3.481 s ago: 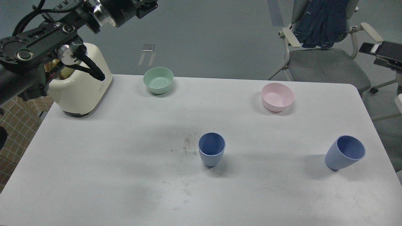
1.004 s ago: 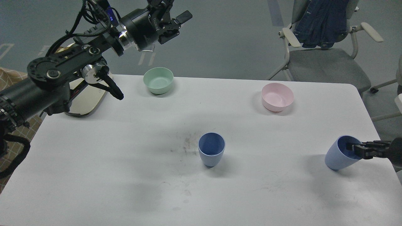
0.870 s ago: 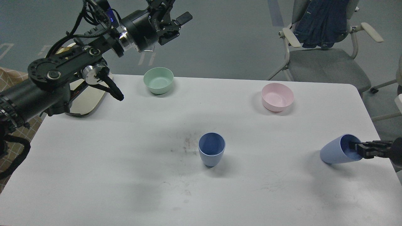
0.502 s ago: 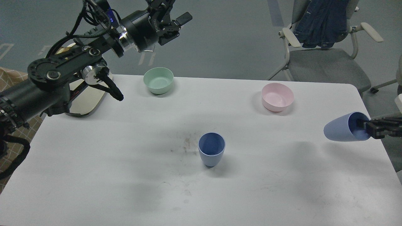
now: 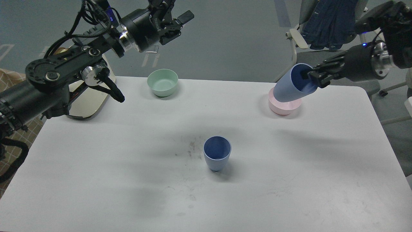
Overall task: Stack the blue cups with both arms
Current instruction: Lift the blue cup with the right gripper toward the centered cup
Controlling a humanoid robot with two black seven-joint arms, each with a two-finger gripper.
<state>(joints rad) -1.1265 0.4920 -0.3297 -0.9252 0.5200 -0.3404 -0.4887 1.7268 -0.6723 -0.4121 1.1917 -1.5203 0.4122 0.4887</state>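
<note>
One blue cup (image 5: 217, 157) stands upright on the white table (image 5: 96, 154) near its middle. My right gripper (image 5: 308, 76) is shut on the rim of the second blue cup (image 5: 291, 86) and holds it tilted in the air in front of the pink bowl (image 5: 283, 105), mouth facing right. My left gripper (image 5: 175, 14) is high above the table's far left, over the floor behind the mint-green bowl (image 5: 162, 82). It holds nothing and its fingers look spread apart.
A cream toaster (image 5: 88, 100) stands at the table's far left, partly behind my left arm. An office chair (image 5: 328, 38) with a blue jacket stands behind the table at the right. A dark smudge (image 5: 192, 146) marks the table left of the standing cup.
My right gripper has lifted the second cup off the table's right edge and carried it up and to the left, in front of the pink bowl. My left arm has moved down a little.
</note>
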